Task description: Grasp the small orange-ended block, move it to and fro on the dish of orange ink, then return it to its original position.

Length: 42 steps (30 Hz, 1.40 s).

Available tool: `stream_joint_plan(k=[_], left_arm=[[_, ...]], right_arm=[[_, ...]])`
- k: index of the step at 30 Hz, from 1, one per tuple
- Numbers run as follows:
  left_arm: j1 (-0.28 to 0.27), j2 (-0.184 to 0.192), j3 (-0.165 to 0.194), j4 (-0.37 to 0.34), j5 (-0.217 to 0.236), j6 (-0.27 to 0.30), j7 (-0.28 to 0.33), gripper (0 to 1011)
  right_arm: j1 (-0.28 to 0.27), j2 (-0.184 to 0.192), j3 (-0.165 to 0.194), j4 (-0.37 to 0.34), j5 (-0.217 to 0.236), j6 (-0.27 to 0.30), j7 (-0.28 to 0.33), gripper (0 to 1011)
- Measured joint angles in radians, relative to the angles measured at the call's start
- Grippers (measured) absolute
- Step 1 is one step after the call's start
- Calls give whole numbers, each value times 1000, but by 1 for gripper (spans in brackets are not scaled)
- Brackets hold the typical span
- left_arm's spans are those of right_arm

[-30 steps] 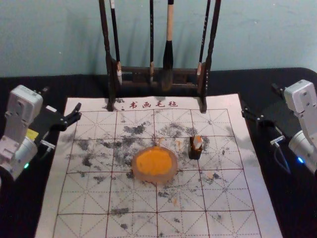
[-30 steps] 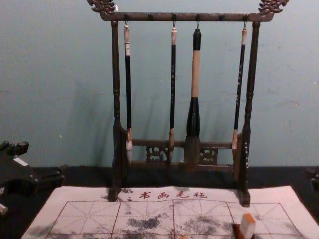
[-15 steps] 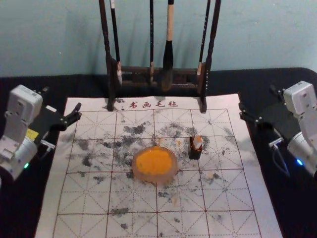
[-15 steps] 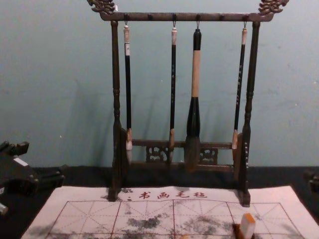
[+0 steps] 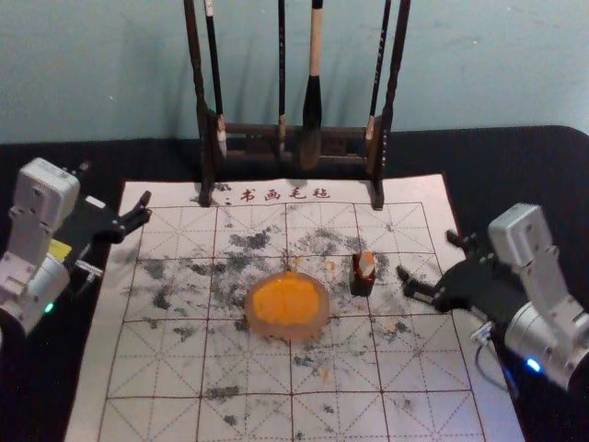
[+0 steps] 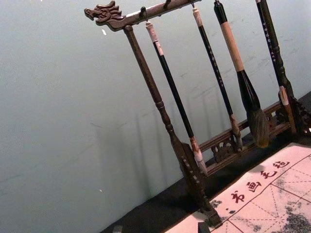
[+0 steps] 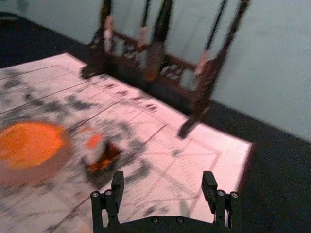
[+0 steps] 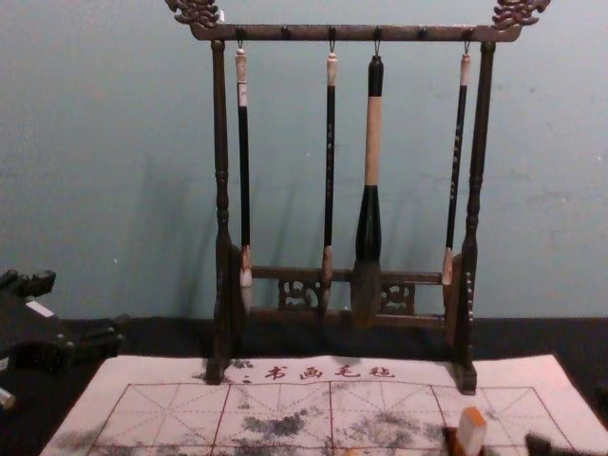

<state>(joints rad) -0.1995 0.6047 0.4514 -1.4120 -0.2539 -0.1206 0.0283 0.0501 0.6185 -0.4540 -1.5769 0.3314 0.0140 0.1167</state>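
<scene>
Two fingers of the black right gripper (image 5: 426,254) stand wide apart with nothing between them, beside the task's small white block with an orange end (image 5: 367,265). The block sits tilted in a small, dark, open-topped holder (image 5: 362,285), just to the right of the round, pale dish (image 5: 286,332) of bright orange ink (image 5: 285,299). At the left edge of the white, red-lined felt mat (image 5: 147,368), the black left gripper (image 5: 115,182) is parked, its fingers parted and holding nothing.

The step in hand looks to be the approach to the block, so the task is barely begun. To do it well, the right gripper should come in level with the block's upper part and turn until one finger lies along each side — the block's lean wants matching, or the first touch may tip the holder. Close gently, high enough to clear the holder's rim, then lift along the tilt before swinging toward the dish. A firm, even grip matters: the to-and-fro strokes will likely drag on the block, and a loose hold could let it twist.
</scene>
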Motion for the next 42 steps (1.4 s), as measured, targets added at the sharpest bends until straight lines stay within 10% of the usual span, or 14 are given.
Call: stream_joint_plan(k=[42], left_arm=[[0,0,0,0,0,0,0,1001]], right_arm=[[37,-223,14,64,-46,67,54,1002]])
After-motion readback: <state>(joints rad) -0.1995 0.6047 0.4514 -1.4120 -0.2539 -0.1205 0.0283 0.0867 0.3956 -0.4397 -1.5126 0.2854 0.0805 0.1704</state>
